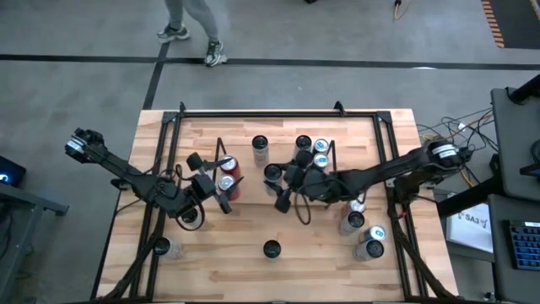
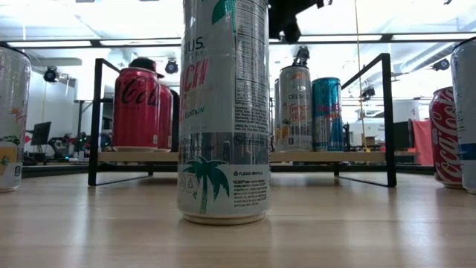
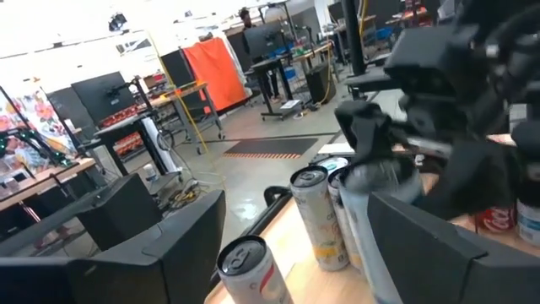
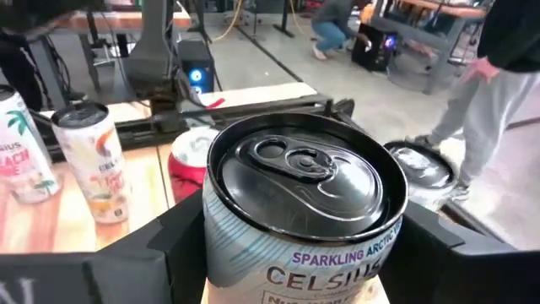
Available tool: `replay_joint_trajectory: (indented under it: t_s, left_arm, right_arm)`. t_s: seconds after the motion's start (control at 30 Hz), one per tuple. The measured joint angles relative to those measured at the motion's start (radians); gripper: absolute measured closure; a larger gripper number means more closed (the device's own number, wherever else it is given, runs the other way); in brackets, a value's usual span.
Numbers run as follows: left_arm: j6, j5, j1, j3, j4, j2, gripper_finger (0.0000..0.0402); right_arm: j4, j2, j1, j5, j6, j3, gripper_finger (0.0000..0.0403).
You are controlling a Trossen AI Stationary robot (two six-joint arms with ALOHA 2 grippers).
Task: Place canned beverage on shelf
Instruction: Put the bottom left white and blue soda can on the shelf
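The shelf (image 1: 331, 156) stands at the table's middle, with red cola cans (image 1: 228, 173) at its left end and several cans (image 1: 321, 154) at its right end. It also shows in the low view (image 2: 335, 157). My right gripper (image 1: 283, 186) reaches over the shelf from the right and is shut on a Celsius can (image 4: 304, 211). My left gripper (image 1: 215, 187) is open at the shelf's left end. In the left wrist view, several cans show between its fingers (image 3: 169, 249), the nearest dark-topped. I cannot tell whether the fingers touch any. My right gripper pinches the Celsius can's side wall (image 4: 221, 245) just below the top rim, one finger (image 4: 173, 245) on each side. The fingers come about level from the table's right. The can stands upright, top up. Whether its base rests on anything is hidden.
A tall white can (image 2: 223, 112) stands alone near the table's front edge (image 1: 271, 249). More cans stand at the right front (image 1: 371, 245) and left front (image 1: 160, 247). A black tubular frame (image 1: 278, 112) rings the table. A person (image 1: 192, 25) walks beyond the far edge.
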Motion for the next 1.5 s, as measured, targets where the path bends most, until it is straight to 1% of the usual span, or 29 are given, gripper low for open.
replay_joint_trajectory:
  t_s: [0.17, 0.33, 0.77, 1.1, 1.5]
  left_arm:
    - [0.021, 0.0, -0.002, 0.005, 0.0, 0.0, 0.0128]
    - [0.022, 0.0, -0.002, 0.004, -0.004, 0.001, 0.0128]
    - [0.023, 0.0, -0.002, 0.004, -0.005, 0.002, 0.0128]
    - [0.025, 0.0, -0.002, 0.003, -0.013, 0.003, 0.0128]
    - [0.026, 0.0, -0.002, 0.003, -0.021, 0.003, 0.0128]
  right_arm:
    - [-0.007, 0.069, -0.002, 0.015, 0.053, 0.008, 0.0159]
    - [-0.016, 0.104, -0.002, 0.064, 0.109, 0.008, 0.0159]
    - [-0.015, 0.12, -0.004, 0.096, 0.125, 0.005, 0.0159]
    - [-0.021, 0.125, -0.004, 0.086, 0.168, 0.003, 0.0159]
    - [0.017, 0.191, -0.004, 0.104, 0.201, 0.012, 0.0159]
